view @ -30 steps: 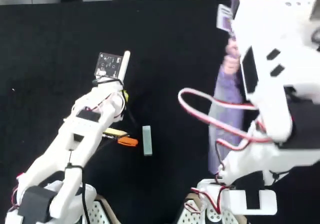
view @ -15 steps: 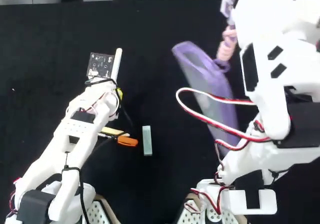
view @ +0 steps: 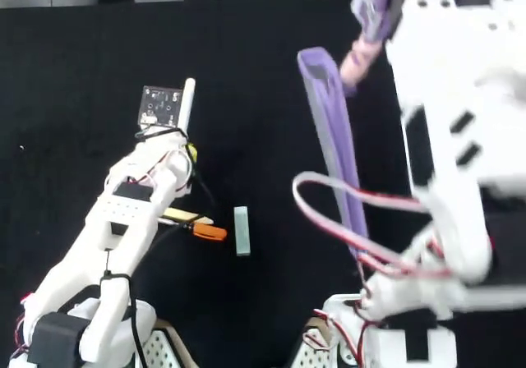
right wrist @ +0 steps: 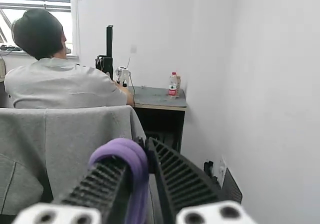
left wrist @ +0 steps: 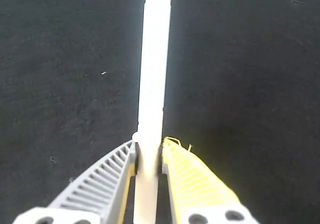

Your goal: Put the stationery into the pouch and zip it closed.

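Purple fabric pouch [view: 333, 150]: lifted off the black tabletop [view: 82, 72]. It hangs edge-on as a long narrow strip on the right arm's side of the pale green rectangular block [view: 242, 231], well apart from it. Its open mouth is at the upper end, farther from the arm bases than the block.
Right gripper [right wrist: 142, 151]: clamped on a rounded purple fold of the pouch, pinched between two ribbed dark fingers [right wrist: 177, 181]. It faces out into the room, not down toward the block.
Pink trinket [view: 359, 58]: dangles by the pouch's upper end, beyond the block; what it is I cannot tell.
White slim stick-shaped pen [left wrist: 152, 84]: held lengthwise in the left gripper. Its free end points away from the block, on the left arm's side.
Left gripper [left wrist: 149, 146]: closed tight on the white pen, one grey finger and one yellow finger pressed to its sides, over the tabletop beyond the block.
Marker with orange cap [view: 200, 227], and a separate yellow stick beside it: both lie flat on the tabletop. The marker's orange end is just beside the block on the left arm's side, and its other end is under the left arm.
Pale green block: lies flat on the tabletop between the two arms, touched by neither gripper.
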